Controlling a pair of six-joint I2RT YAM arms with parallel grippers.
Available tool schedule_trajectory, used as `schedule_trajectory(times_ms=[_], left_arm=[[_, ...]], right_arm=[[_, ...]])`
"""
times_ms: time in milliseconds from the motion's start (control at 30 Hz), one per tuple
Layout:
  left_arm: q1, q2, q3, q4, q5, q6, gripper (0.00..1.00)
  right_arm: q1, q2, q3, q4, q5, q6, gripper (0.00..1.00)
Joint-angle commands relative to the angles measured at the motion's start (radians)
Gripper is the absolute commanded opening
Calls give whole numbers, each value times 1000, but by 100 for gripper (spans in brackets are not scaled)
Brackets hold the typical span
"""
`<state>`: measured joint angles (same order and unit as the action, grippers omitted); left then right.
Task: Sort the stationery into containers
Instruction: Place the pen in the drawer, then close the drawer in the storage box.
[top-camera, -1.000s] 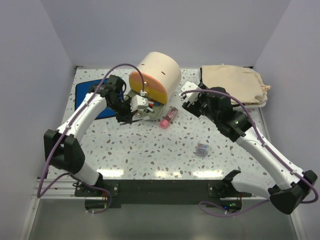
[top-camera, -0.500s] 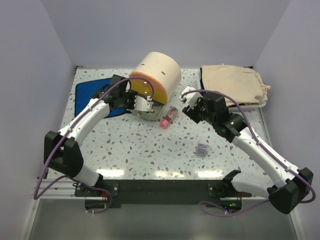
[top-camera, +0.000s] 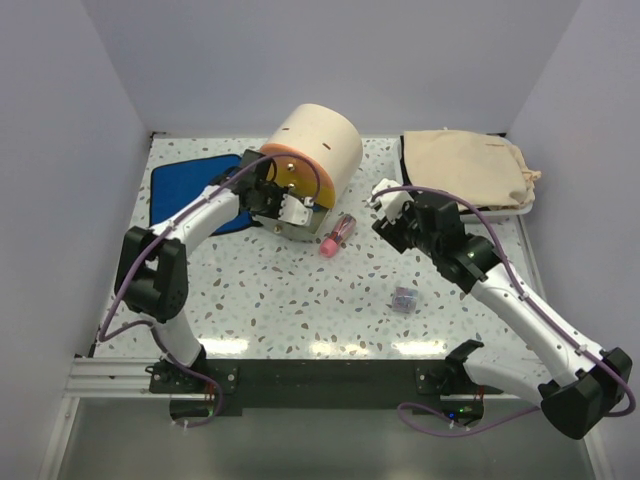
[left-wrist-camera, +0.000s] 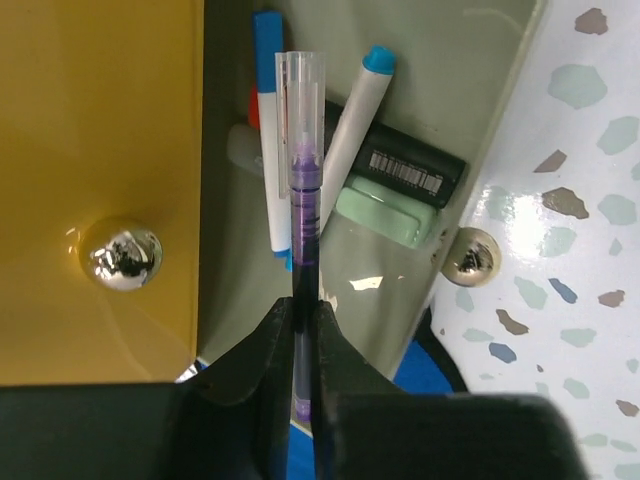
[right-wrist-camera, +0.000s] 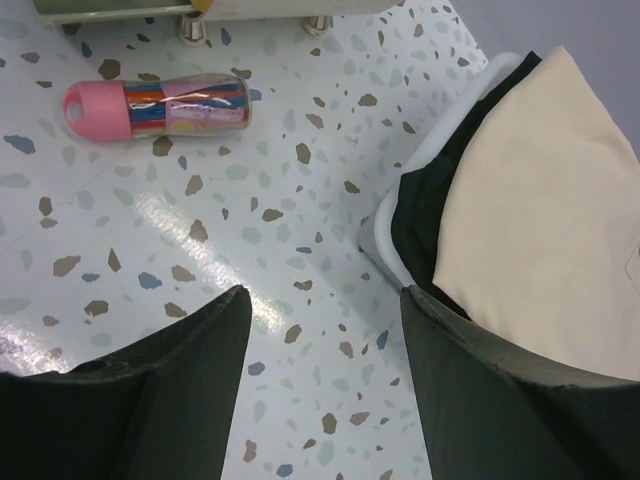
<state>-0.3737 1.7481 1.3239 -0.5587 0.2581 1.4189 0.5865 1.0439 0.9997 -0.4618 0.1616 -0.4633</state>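
Observation:
My left gripper (left-wrist-camera: 303, 310) is shut on a thin purple pen (left-wrist-camera: 303, 180) with a clear cap. It holds the pen over the open grey drawer (left-wrist-camera: 470, 90), beside the yellow drawer (left-wrist-camera: 100, 150). Two blue-tipped pens (left-wrist-camera: 268, 130), a green block (left-wrist-camera: 385, 210) and a black barcoded item (left-wrist-camera: 410, 165) lie inside the grey drawer. In the top view this gripper (top-camera: 275, 205) is at the front of the beige cabinet (top-camera: 315, 145). The pink transparent tube (top-camera: 338, 233) (right-wrist-camera: 160, 105) and the tiny purple-grey box (top-camera: 403, 298) lie on the table. My right gripper (top-camera: 390, 215) (right-wrist-camera: 320, 300) hangs open and empty, right of the tube.
A blue cloth (top-camera: 185, 195) lies left of the cabinet. A white tray (right-wrist-camera: 385, 225) holding a beige bag (top-camera: 465, 165) sits at the back right, close to my right gripper. Walls enclose the table on three sides.
The left arm has reached forward, bringing the pen up to the cabinet's open drawer. The right gripper has drifted slightly to the right.

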Motion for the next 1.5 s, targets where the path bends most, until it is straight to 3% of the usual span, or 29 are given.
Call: schedule_trajectory(times_ms=[0, 33, 133, 233, 400, 500, 600, 733, 967, 1467], left_arm=[[-2, 33, 64, 52, 40, 8, 18], [-4, 36, 64, 63, 30, 5, 27], [-2, 39, 72, 79, 7, 3, 34], [-4, 28, 86, 82, -11, -15, 38], [-4, -117, 80, 117, -49, -110, 38], [-4, -263, 26, 63, -25, -218, 30], [-2, -402, -129, 43, 26, -303, 22], [-4, -473, -317, 30, 108, -510, 0], [-4, -363, -413, 49, 230, -621, 0], [4, -21, -132, 180, 201, -629, 0]], right_arm=[[-14, -25, -22, 22, -7, 25, 65], [-16, -27, -26, 25, -7, 28, 65], [-20, -28, -36, 25, -10, 32, 65], [-24, -28, -38, 25, -11, 34, 65], [-25, -25, -10, 9, -10, 34, 65], [-31, -25, -15, 15, -10, 34, 65], [-34, -18, -32, 43, -11, 40, 65], [-34, 13, -24, 63, -20, 55, 65], [-34, 60, 11, 75, -48, 80, 64], [-63, 59, -10, 83, -46, 97, 64]])
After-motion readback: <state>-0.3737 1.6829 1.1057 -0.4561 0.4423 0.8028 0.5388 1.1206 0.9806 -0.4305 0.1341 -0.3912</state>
